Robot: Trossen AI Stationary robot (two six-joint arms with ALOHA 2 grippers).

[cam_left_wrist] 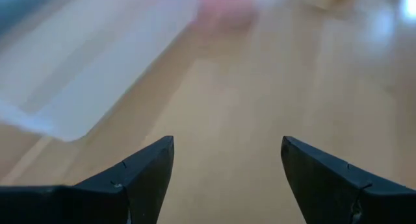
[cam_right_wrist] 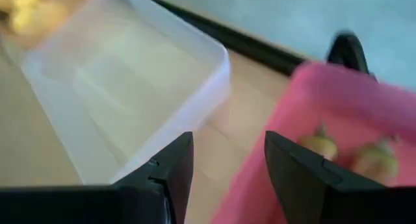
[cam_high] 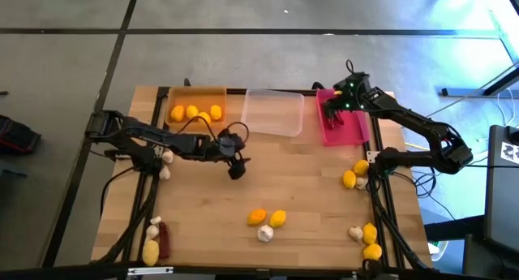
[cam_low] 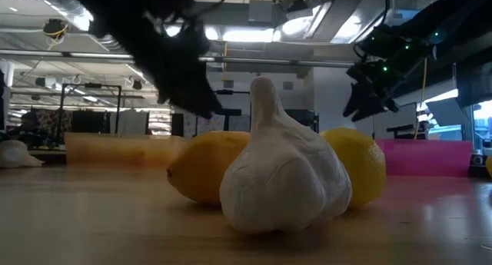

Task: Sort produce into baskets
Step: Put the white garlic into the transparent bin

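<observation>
Closest to us sits a ridged, papery garlic bulb point(cam_low: 284, 169), with two smooth lemons point(cam_low: 207, 165) behind it. Our left gripper point(cam_high: 236, 168) hangs spread and empty over bare wood, just in front of the clear tray point(cam_high: 274, 111). Our right gripper point(cam_high: 331, 111) hovers over the glossy pink tray point(cam_high: 355, 132), fingers parted, gripping nothing; two pale bulbs point(cam_right_wrist: 374, 160) lie below, cut off and blurred. Four lemons fill the translucent orange tray point(cam_high: 195, 95). More produce lies scattered along the table's near and right edges.

wooden table point(cam_high: 308, 183) | grey floor point(cam_high: 243, 61) | ceiling lights point(cam_low: 254, 34)
</observation>
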